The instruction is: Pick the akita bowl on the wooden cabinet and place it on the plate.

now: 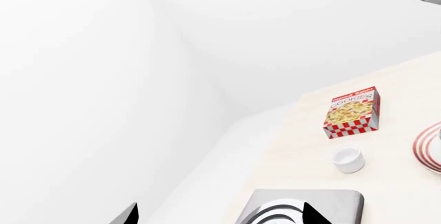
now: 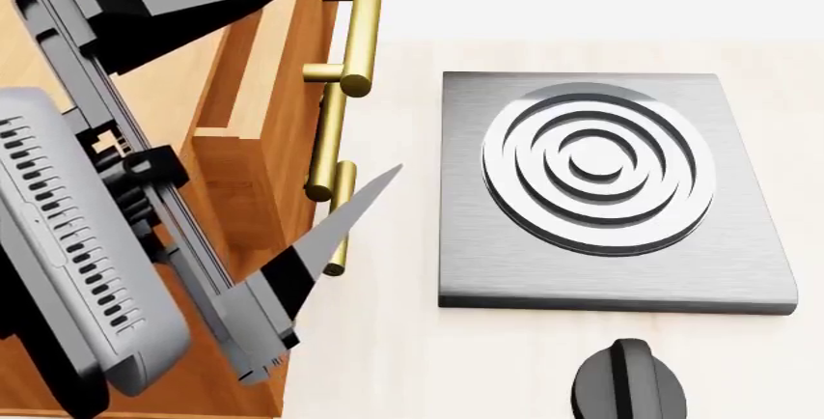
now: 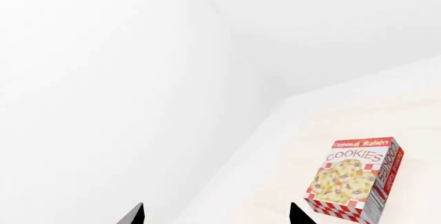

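Holding my left gripper (image 2: 328,91) spread wide and empty over the wooden cabinet (image 2: 258,120), I cannot see the akita bowl anywhere, while the plate (image 1: 430,146) lies far off beyond those fingertips.

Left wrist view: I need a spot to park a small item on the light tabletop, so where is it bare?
Bare tabletop lies between the cookie box, the white cup and the stove plate, toward the table's edge. It is tighter beyond the cup, where the red-ringed plate comes in. In the head view, a strip between the wooden cabinet and the stove plate is also free.
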You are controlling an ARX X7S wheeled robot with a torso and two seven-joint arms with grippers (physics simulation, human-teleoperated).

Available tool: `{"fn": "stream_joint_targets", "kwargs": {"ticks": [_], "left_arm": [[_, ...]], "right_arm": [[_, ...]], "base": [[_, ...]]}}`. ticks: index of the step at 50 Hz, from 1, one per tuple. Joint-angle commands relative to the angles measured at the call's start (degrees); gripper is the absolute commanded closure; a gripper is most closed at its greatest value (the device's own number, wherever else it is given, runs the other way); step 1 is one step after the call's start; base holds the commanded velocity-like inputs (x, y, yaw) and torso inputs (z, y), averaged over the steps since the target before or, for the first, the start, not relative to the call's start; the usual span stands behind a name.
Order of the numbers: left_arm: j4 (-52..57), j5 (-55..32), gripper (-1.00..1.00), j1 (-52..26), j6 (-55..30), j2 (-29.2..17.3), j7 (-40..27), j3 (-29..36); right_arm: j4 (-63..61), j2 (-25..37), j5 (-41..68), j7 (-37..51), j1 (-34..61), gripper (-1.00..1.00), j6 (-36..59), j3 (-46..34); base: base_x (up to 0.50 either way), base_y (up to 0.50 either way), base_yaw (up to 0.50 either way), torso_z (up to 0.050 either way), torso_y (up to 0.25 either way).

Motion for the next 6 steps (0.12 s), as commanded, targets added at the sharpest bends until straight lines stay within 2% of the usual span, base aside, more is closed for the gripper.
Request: {"fn": "stream_joint_targets", "kwargs": {"ticks": [1,6], "left_arm": [[0.12,-0.17,-1.0,0.59,0.47,-0.33,-0.22,-0.19],[0.16,-0.11,-1.0,1.0,0.83,-0.53,-0.3,-0.2]], "right_arm": [[-5.71,4.76,1.46,2.57,1.99,-1.0,1.22,2.3],[-7.65,6.48,2.42,3.51,2.96,-1.0,1.48,2.98]], "base": [[0.0,0.0,0.0,0.0,0.0],[0.0,0.0,0.0,0.0,0.0]]}}
